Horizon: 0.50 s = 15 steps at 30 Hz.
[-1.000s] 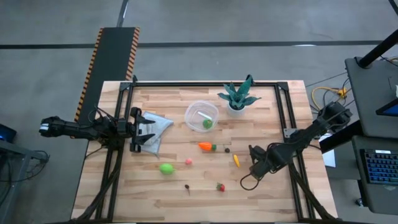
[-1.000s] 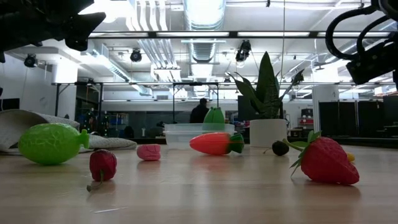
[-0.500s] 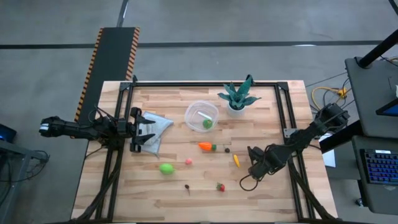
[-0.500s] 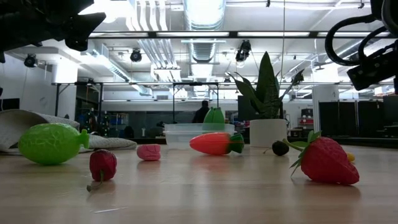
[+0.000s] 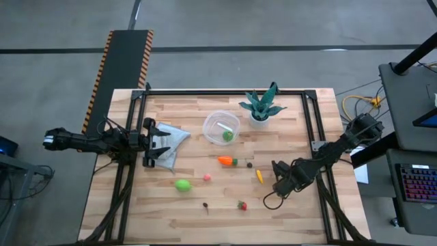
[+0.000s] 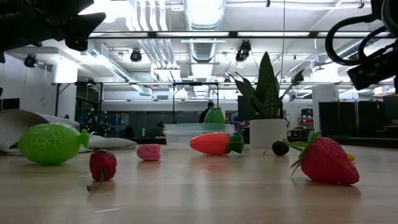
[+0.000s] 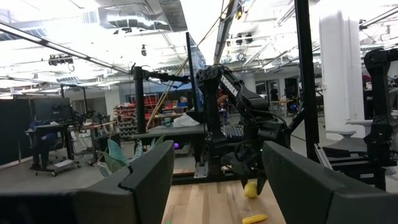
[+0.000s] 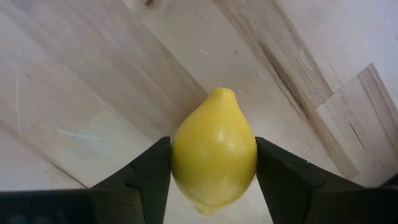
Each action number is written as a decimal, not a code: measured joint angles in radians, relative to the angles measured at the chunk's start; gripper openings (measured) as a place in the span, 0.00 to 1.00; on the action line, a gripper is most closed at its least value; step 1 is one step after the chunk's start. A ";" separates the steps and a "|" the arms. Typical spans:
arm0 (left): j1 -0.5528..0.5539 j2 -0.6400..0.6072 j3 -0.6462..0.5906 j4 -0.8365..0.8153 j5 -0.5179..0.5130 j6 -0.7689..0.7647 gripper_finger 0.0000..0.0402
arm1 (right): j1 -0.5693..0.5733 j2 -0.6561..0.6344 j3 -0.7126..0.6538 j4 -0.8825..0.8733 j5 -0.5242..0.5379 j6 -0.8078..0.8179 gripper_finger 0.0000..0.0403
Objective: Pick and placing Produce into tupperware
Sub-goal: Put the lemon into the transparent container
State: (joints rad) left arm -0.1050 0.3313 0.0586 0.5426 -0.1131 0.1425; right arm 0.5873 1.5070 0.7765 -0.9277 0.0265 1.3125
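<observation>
Looking straight down from the high view, the right hand (image 5: pixel 280 179) is hovering over the right part of the table (image 5: pixel 300 212), just beside a small yellow piece (image 5: pixel 259 175) lying with its long axis running roughly toward and away from the far edge. The left hand (image 5: pixel 151 144) is waiting at the left edge over the cloth (image 5: pixel 175 139). The clear bowl (image 5: pixel 222 127) is sitting in the far middle with a green piece (image 5: pixel 227 136) inside it, just beside the potted plant (image 5: pixel 260 106). The carrot (image 5: pixel 226 161) is lying crosswise, its orange tip pointing left and its green top right. The lime (image 5: pixel 182 184), a pink bit (image 5: pixel 207 178), a dark bit (image 5: pixel 249 164), a small dark piece (image 5: pixel 205 205) and the strawberry (image 5: pixel 242 205) are scattered well apart, with bare wood along the near edge.

In the low view, the strawberry (image 6: pixel 326 160) is lying tilted, leaves toward the left, and the carrot (image 6: pixel 215 143) is lying level in front of the bowl (image 6: pixel 186 132).

In the left wrist view, the left hand's fingers (image 7: pixel 149 180) are standing spread, nothing between them; the right arm is showing across the table with the lemon (image 7: pixel 250 189) in its hand.

In the right wrist view, the right hand (image 8: pixel 213 177) is pinching the lemon (image 8: pixel 213 158) between its 2 fingers (image 8: pixel 287 180), the lemon's long axis pointing straight out ahead, its pointed tip away from the wrist, above the wood.
</observation>
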 joint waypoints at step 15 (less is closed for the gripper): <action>0.000 0.000 0.000 0.002 0.000 0.000 0.57 | -0.001 0.000 0.009 0.002 0.004 -0.012 0.47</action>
State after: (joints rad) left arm -0.1047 0.3313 0.0586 0.5442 -0.1133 0.1425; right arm 0.5865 1.5070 0.7859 -0.9260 0.0304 1.3007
